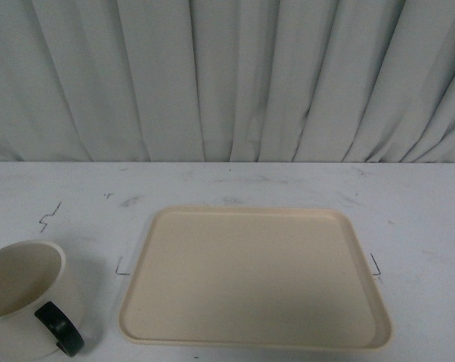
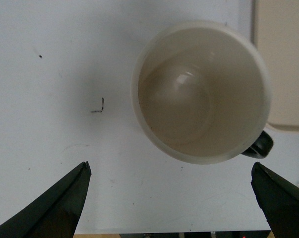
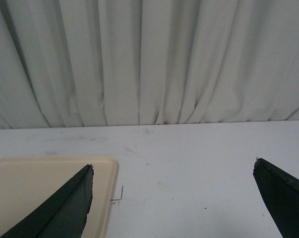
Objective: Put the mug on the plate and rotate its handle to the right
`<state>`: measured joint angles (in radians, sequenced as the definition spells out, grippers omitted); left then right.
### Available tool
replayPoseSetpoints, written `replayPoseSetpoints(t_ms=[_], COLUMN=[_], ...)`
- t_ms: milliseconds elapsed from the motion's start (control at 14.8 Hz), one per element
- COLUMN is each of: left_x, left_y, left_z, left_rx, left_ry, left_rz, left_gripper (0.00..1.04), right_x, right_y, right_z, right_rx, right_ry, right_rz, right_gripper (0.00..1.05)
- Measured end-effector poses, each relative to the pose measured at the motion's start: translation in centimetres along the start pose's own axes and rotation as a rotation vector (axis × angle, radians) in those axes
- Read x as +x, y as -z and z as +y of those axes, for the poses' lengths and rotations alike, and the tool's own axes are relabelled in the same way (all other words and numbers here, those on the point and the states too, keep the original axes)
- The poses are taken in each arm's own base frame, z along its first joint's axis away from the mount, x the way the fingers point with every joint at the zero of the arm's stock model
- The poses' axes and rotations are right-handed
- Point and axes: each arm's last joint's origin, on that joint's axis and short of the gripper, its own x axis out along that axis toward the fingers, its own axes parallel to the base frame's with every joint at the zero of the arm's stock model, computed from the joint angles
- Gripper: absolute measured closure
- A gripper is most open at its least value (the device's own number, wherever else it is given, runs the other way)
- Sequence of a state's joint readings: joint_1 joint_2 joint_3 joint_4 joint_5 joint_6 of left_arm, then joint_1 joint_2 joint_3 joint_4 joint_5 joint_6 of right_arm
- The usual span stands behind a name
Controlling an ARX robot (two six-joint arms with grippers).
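Note:
The cream-white mug [image 1: 19, 302] stands upright and empty on the white table at the front left, left of the plate and apart from it. Its black handle [image 1: 59, 329] points toward the front right. The beige rectangular plate [image 1: 254, 275] lies empty at the table's middle. In the left wrist view I look down into the mug [image 2: 201, 91], its handle [image 2: 259, 145] showing at the rim, the plate's edge [image 2: 283, 59] beside it. My left gripper [image 2: 170, 166] is open above the table, just short of the mug. My right gripper [image 3: 173, 167] is open and empty, over the table by the plate's corner [image 3: 50, 188].
A grey-white curtain [image 1: 227, 75] hangs along the table's far edge. Small black corner marks [image 1: 121, 268] sit on the table beside the plate on both sides. The table's near edge shows in the left wrist view [image 2: 164, 233].

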<state>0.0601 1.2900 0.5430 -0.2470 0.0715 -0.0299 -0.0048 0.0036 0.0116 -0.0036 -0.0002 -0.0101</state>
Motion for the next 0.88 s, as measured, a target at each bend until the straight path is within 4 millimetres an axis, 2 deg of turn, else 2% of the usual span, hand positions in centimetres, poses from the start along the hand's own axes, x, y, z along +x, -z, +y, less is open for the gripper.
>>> replayPoseSetpoints(t_ms=[135, 271, 541, 879], left_x=[1.4, 2.9, 5.7, 6.1], left_y=[-0.6, -2.2, -3.1, -2.8], left_z=[0.1, 0.7, 1.6, 0.9], left_rx=[0.002, -0.015, -0.018, 0.025], left_ry=[-0.009, -0.022, -0.084, -0.07], left_rz=[0.011, 0.002, 0.04, 0.076], left_gripper=[0.07, 0.07, 0.07, 0.66], right_x=[0.0, 0.0, 0.0, 0.0], right_y=[0.0, 0.0, 0.0, 0.0], right_z=[0.0, 0.0, 0.0, 0.0], right_rx=[0.0, 0.0, 0.0, 0.0], right_ry=[0.0, 0.0, 0.0, 0.0], right_rz=[0.0, 0.0, 0.0, 0.0], right_gripper=[0.06, 0.06, 0.06, 0.06])
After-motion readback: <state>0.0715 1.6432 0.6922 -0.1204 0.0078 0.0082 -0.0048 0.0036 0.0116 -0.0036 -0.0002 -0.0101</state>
